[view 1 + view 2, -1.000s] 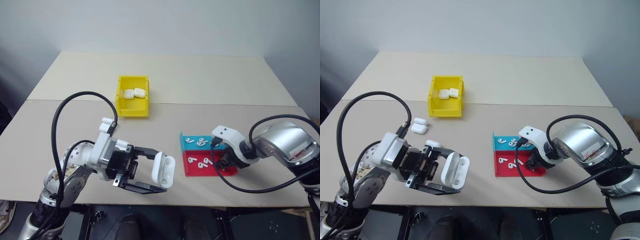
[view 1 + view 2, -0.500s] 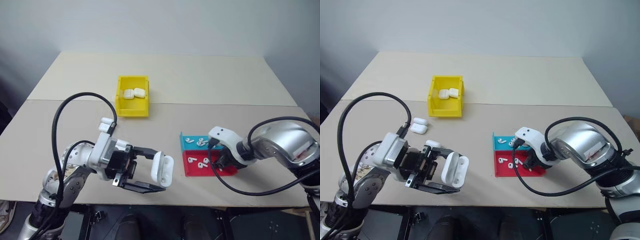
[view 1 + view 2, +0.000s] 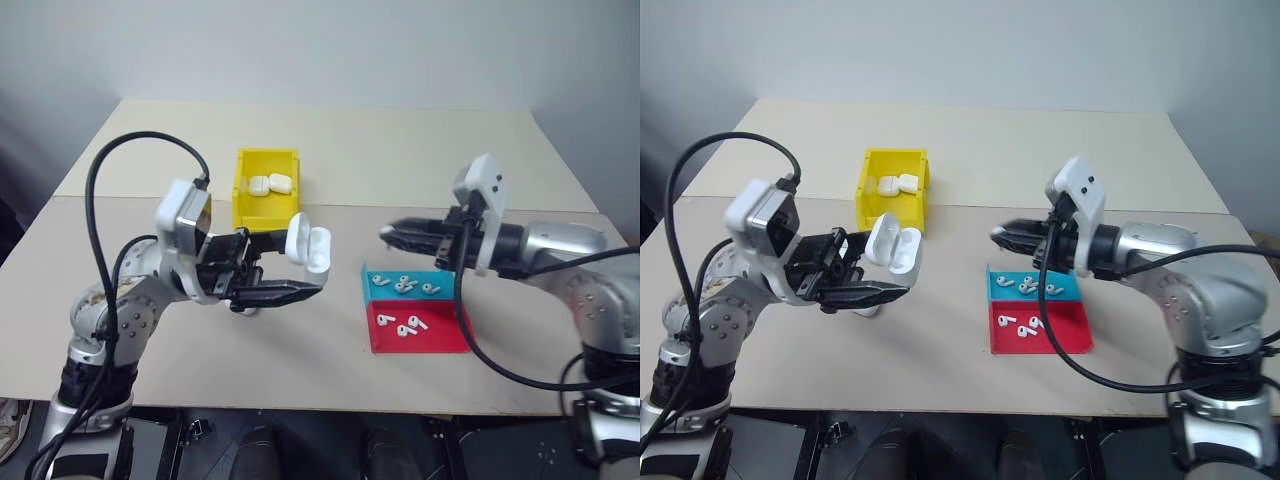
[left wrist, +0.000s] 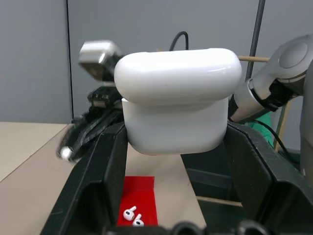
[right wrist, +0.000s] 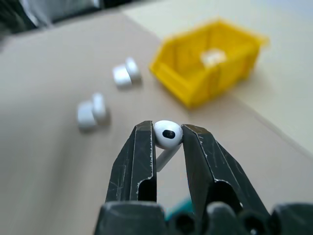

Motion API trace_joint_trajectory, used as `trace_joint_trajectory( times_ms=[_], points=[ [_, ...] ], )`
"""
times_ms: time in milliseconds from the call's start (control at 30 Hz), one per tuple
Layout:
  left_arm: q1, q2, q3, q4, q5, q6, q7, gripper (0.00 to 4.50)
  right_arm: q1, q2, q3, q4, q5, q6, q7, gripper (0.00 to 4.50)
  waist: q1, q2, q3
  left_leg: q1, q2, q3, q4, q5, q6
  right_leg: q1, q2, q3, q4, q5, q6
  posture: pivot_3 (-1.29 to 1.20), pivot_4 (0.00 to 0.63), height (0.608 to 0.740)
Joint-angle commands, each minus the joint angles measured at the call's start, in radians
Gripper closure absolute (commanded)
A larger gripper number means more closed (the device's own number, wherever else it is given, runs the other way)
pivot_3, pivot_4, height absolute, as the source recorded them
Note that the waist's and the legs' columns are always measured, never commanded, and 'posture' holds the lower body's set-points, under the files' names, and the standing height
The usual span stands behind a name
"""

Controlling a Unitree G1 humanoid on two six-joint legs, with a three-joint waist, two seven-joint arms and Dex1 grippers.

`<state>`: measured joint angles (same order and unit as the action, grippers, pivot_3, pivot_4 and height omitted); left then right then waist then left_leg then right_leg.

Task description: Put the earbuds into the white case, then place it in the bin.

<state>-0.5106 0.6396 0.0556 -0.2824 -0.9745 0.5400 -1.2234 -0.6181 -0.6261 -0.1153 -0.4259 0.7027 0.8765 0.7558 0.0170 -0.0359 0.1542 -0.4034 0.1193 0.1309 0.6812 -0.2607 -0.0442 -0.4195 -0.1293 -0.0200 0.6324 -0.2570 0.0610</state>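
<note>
My left gripper is shut on the white case, held above the table with its lid open; in the left wrist view the case sits between both black fingers. My right gripper points level toward the case, a short gap away, and is shut on one earbud. More earbuds lie in the blue and red trays. The yellow bin stands behind the left gripper with two white cases inside.
A shallow blue tray and a red tray lie side by side below the right arm. Two more white cases lie on the table near the bin. A seam crosses the tabletop under the bin.
My right gripper rose from the red tray with an earbud and swung level toward the left. My left gripper lifted the case higher and farther over the table.
</note>
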Motion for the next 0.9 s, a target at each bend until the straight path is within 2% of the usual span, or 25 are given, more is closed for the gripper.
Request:
trace_joint_trajectory(
  times_ms=[33,133,333,467,667,900],
  points=[
    [-0.04,0.012,0.014,0.032,0.011,-0.003,-0.05,1.77,-0.051,0.057,-0.049,-0.003,0.053,-0.098,0.012,3.89,-0.001,0.0,0.0,0.0,0.0,0.0,0.0,0.0,0.0,0.0,0.0,0.0,0.0,0.0,0.0,0.0,0.15,0.74],
    [-0.043,-0.008,0.017,0.064,0.051,-0.057,-0.09,1.77,-0.085,0.1,-0.058,0.019,0.109,-0.107,0.023,3.89,-0.003,0.0,0.0,0.0,0.0,0.0,0.0,0.0,0.0,0.0,0.0,0.0,0.0,0.0,0.0,0.0,0.15,0.74],
    [-0.017,-0.04,0.017,0.074,0.09,-0.089,-0.093,1.77,-0.09,0.097,-0.051,-0.025,0.173,-0.103,0.031,3.89,-0.001,0.0,0.0,-0.001,0.0,0.0,-0.001,0.0,0.0,0.0,0.0,-0.001,0.0,0.0,0.0,0.0,0.15,0.74],
    [-0.022,-0.042,0.016,0.065,0.101,-0.086,-0.087,1.77,-0.068,0.087,-0.01,-0.092,0.16,-0.114,0.023,3.89,-0.002,0.0,0.0,-0.001,0.0,0.0,-0.001,0.0,0.0,-0.001,0.0,-0.001,0.0,0.0,0.0,0.0,0.15,0.74],
    [-0.027,-0.042,-0.01,0.049,0.115,-0.075,-0.1,1.77,-0.081,0.131,-0.007,-0.125,0.184,-0.115,-0.038,3.89,-0.004,0.0,0.0,-0.001,0.0,0.0,0.0,0.0,0.0,0.0,0.0,-0.001,0.0,0.0,0.0,0.0,0.15,0.74],
    [-0.036,-0.073,-0.057,0.037,0.129,-0.068,-0.081,1.77,-0.027,0.118,-0.007,-0.157,0.224,-0.127,-0.017,3.89,0.001,0.0,0.0,-0.001,0.0,-0.001,0.0,0.0,0.0,0.0,0.0,-0.001,0.0,0.0,0.0,0.0,0.15,0.74]
  ],
)
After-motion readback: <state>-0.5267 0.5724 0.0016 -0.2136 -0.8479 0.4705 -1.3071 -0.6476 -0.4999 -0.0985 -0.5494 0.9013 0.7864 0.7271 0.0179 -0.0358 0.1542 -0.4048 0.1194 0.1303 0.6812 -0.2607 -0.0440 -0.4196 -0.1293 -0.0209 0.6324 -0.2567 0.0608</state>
